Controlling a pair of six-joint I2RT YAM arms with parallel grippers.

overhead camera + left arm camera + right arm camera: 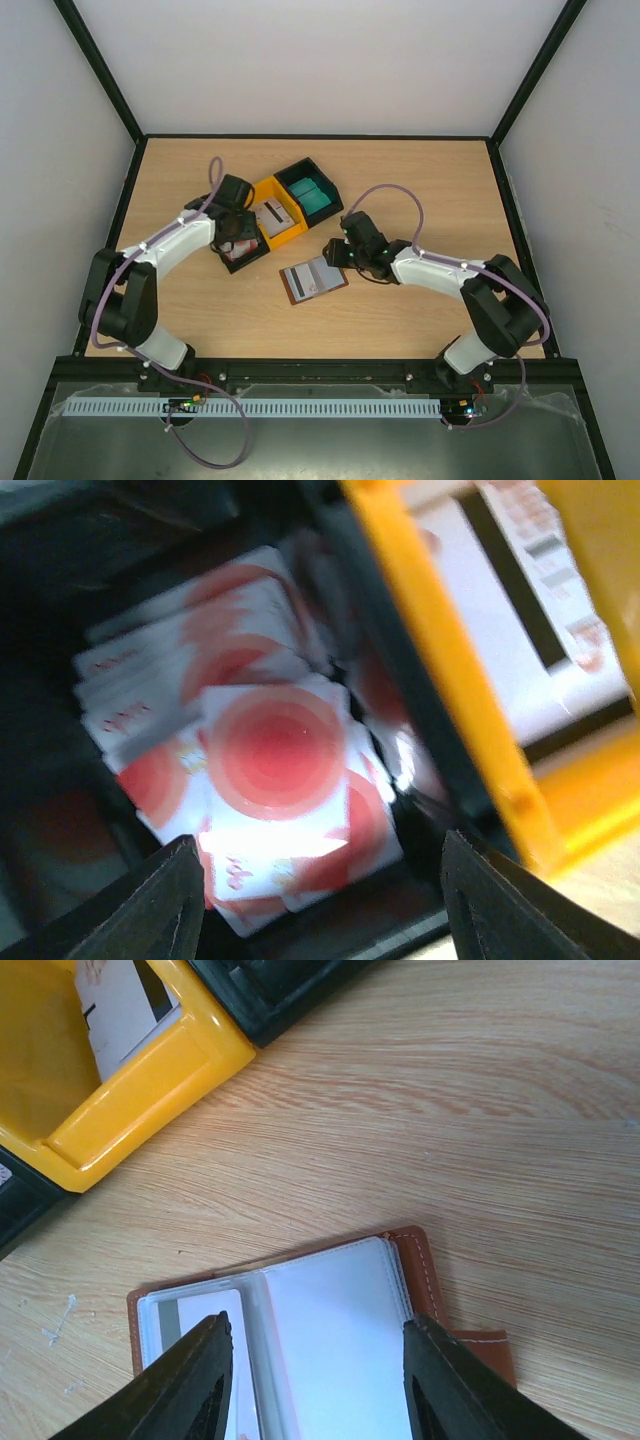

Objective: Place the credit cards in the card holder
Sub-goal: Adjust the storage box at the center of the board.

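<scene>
Top external: three bins sit in a touching diagonal row on the table (420, 180), left of centre and closer to the far edge than the near one. The end nearest the left edge is a black bin (246, 264), the middle is a yellow bin (297, 230), and the end toward the far edge is a second black bin (303, 164).

- The black bin holds a loose, fanned pile of red-and-white cards (270, 750). They overlap at different angles, with the top one face up.
- The yellow bin holds several white cards (272, 213) with dark stripes, lying flat.
- The second black bin holds teal cards (315, 197), stacked. I can't tell how many.

The card holder (313, 281) lies open and flat on bare table about mid-width. It's on the near-edge side of the yellow bin and not touching any bin.

Right wrist: the holder's clear sleeves face up over a brown cover. The left sleeve has a sleeved card (200, 1305) in it, pale with a grey stripe. The right sleeve looks blank, contents unclear.

The left gripper (318, 840) is down over the black bin. Its jaws are spread wide with nothing between them, and the card pile sits below the gap.

The right gripper (318, 1325) is above the holder on the side toward the table's right edge. Its jaws are also apart, straddling the sleeves, and it isn't clamping anything. The fingertips are in frame, above the holder and not touching it.
</scene>
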